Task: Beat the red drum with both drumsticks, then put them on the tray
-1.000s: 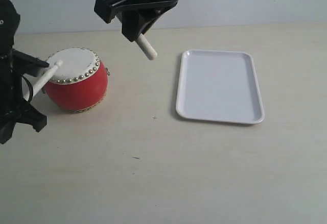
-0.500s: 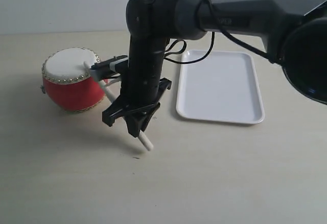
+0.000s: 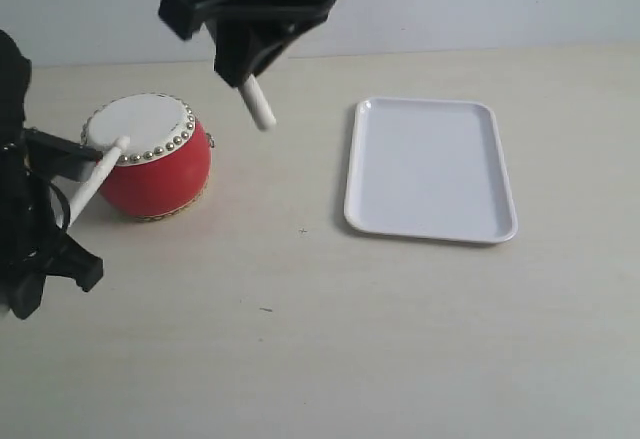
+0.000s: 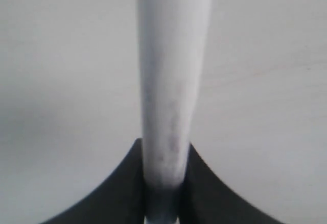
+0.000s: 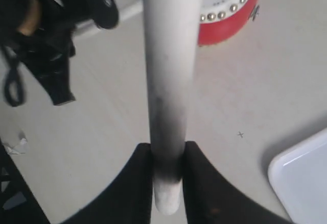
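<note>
The red drum [image 3: 152,164] with its off-white skin stands at the left of the table; its studded rim also shows in the right wrist view [image 5: 230,9]. My left gripper [image 3: 55,227] is shut on a pale drumstick [image 3: 95,179] whose tip lies at the near rim of the skin; up close the stick [image 4: 171,71] fills the jaws [image 4: 163,160]. My right gripper [image 3: 243,57] hangs high, in front of and to the right of the drum, shut on the second drumstick [image 3: 258,104], its tip in the air [image 5: 168,81]. The white tray [image 3: 430,169] lies empty at the right.
The tray's corner [image 5: 301,178] shows in the right wrist view, as does the black left arm [image 5: 51,40] with its cables. Bare pale tabletop [image 3: 300,339] spreads in front of the drum and the tray.
Half a second ago the right arm was swung low in front of the drum with its stick on the skin; now it is raised again, and the left arm is back with its stick on the drum.
</note>
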`<state>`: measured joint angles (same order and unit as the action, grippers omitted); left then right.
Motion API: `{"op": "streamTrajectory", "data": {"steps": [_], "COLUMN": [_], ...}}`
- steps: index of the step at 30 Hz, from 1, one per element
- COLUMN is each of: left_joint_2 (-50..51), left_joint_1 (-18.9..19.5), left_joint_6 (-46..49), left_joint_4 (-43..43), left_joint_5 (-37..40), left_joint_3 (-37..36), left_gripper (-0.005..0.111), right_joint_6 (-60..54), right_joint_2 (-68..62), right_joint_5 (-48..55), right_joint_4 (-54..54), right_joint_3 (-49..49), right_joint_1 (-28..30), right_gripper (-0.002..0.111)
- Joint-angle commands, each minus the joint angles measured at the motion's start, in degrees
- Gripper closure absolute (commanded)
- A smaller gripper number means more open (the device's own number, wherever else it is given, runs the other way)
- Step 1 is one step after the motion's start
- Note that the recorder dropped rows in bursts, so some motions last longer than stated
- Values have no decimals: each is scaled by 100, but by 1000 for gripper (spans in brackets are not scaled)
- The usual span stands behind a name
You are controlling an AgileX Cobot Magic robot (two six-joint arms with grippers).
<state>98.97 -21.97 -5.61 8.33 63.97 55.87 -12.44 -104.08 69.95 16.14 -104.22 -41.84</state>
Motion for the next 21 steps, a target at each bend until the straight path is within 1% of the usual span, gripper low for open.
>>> {"op": "streamTrajectory", "data": {"steps": [1,4,7,10,15,18,20,21], "left_joint_2": [351,126,-411,-1206,-2391,-2914,-2947,-2846], "left_joint_1": [-30,-30,-30,-30,-30,-30,-30,-30], "left_joint_6": [-67,-67,-55,-54,84,80,80,80], "left_joint_4": [76,126,126,138,174,183,183,183], "left_joint_5": [509,599,599,599,599,309,192,170], "left_joint_3": [330,488,627,718,740,740,740,740], "left_gripper": [107,107,107,107,107,107,107,107], "right_joint_6": [-8,-127,-154,-377,-673,-732,-485,-485], "right_joint_2": [368,251,-103,-704,-1924,-2619,-2785,-2726], "right_joint_5": [1,1,-46,-333,-464,-313,1,1], "right_joint_4": [16,32,32,124,492,495,450,505], "right_joint_3": [-17,104,432,731,707,308,-212,-366], "right_joint_1": [20,20,20,20,20,20,20,20], "right_gripper": [108,108,108,108,108,108,108,108]}}
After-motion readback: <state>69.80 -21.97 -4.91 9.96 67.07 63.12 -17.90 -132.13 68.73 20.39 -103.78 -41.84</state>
